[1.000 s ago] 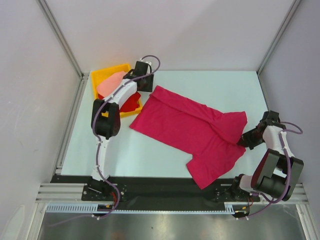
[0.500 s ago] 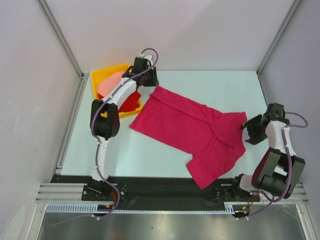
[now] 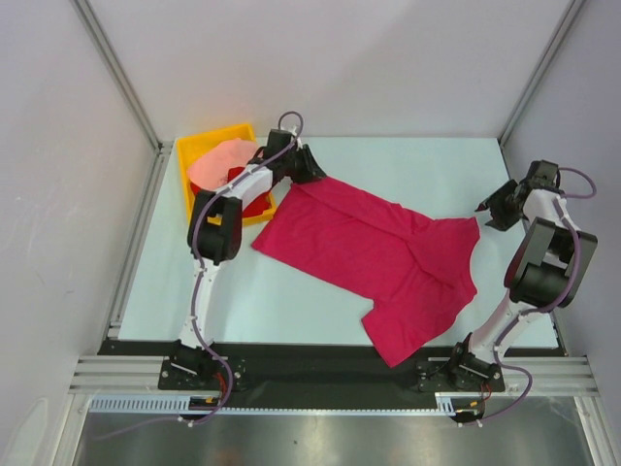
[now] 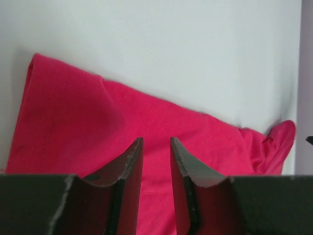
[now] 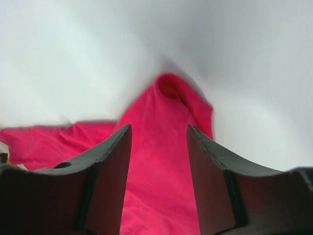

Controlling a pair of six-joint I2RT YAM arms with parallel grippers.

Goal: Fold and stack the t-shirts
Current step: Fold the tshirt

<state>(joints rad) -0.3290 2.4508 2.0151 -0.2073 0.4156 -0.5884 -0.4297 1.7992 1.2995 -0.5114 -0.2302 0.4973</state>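
A magenta-crimson t-shirt (image 3: 374, 252) lies spread slantwise across the white table, with one sleeve toward the near edge. My left gripper (image 3: 312, 173) hovers at its far left corner. In the left wrist view the left gripper (image 4: 156, 142) shows a narrow gap, empty, with the magenta t-shirt (image 4: 98, 127) below. My right gripper (image 3: 494, 211) hangs just off the shirt's right corner. The right gripper (image 5: 159, 129) is open, with the magenta t-shirt (image 5: 161, 161) lying beyond it. A pale salmon-pink t-shirt (image 3: 215, 161) and a bright red t-shirt (image 3: 255, 203) sit in the bin.
A yellow plastic bin (image 3: 207, 140) stands at the table's far left corner, right beside my left arm. Metal frame posts and grey walls close in both sides and the back. A black rail runs along the near edge.
My right gripper opened, let go of the shirt's right edge and swung away toward the far right. My left gripper moved from beside the bin to the shirt's far left corner, its jaws narrowing.
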